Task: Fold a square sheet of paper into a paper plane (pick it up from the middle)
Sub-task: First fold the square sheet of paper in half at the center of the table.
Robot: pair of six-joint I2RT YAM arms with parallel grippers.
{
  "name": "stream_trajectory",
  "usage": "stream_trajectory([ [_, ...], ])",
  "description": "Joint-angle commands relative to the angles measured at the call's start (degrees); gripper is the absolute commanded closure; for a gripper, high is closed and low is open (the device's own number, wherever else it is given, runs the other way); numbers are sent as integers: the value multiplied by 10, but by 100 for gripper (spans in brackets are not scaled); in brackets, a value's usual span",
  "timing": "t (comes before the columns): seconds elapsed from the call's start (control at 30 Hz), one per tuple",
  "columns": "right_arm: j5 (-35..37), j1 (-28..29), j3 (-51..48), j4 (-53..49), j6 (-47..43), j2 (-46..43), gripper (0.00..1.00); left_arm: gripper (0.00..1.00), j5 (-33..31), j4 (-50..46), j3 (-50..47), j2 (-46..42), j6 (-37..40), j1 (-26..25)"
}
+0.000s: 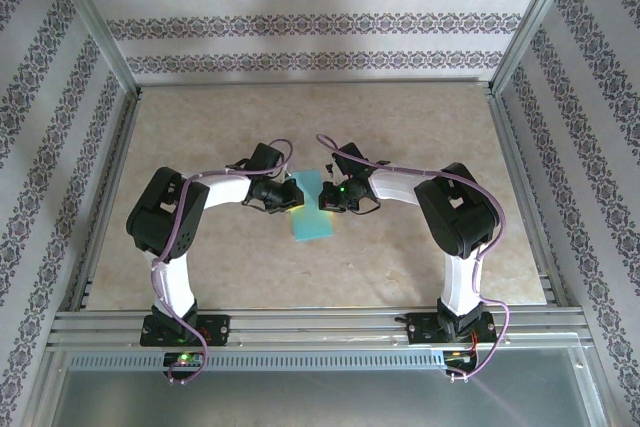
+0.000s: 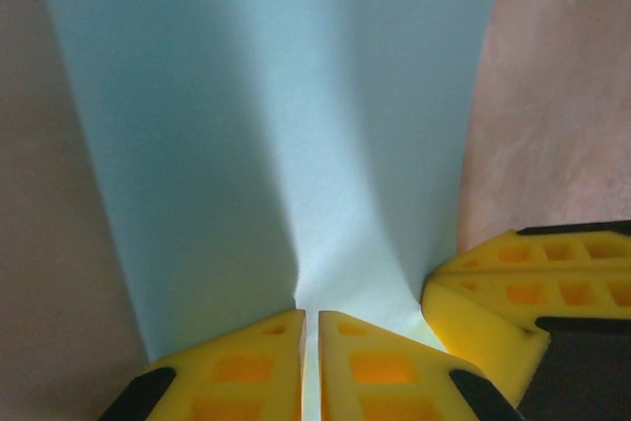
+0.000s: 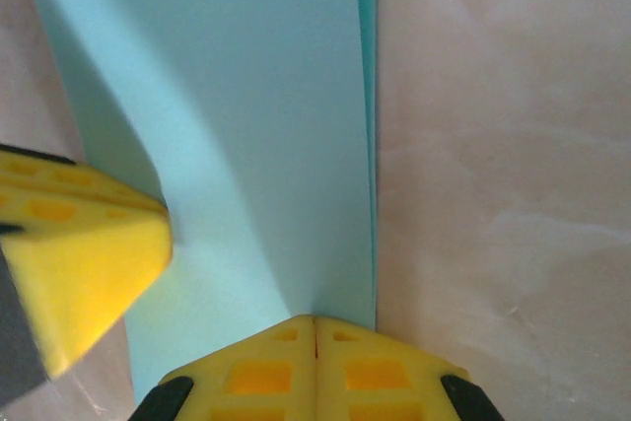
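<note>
Tools at mid-surface, only the right pinched onto a single sheet. Left tool (image 2: 311, 317) is closed to a thin slit, with the near edge of the paper plane (image 2: 266, 125) under its yellow fingers (image 2: 246, 372). Right tool (image 3: 315, 322) is pressed fully together on the opposite edge of the same paper. The paper plane (at this stage a light-blue folded strip) sits near the middle of the beige surface (image 1: 420, 147), between the two wrists. The top external view gives the whole layout, with both arms bent inward from either side toward the strip. The left wrist view adds a soft ridge rising up the paper from the fingertips, and the right tool's fingers at lower right. The right wrist view adds a darker second layer along the strip's right edge. Count: two arms, two tools, one paper plane.
</note>
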Motion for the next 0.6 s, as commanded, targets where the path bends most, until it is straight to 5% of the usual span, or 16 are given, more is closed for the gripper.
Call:
stream_trajectory([
  [0.0,144,-6,-46,-119,-7,90,95,88,-7,14,-8,17,6,25],
  [0.37,169,-12,-45,-136,-13,87,95,87,-74,-86,5,-11,28,59],
  [0.57,163,-11,-42,-134,-9,89,95,87,28,0,4,-60,7,51],
])
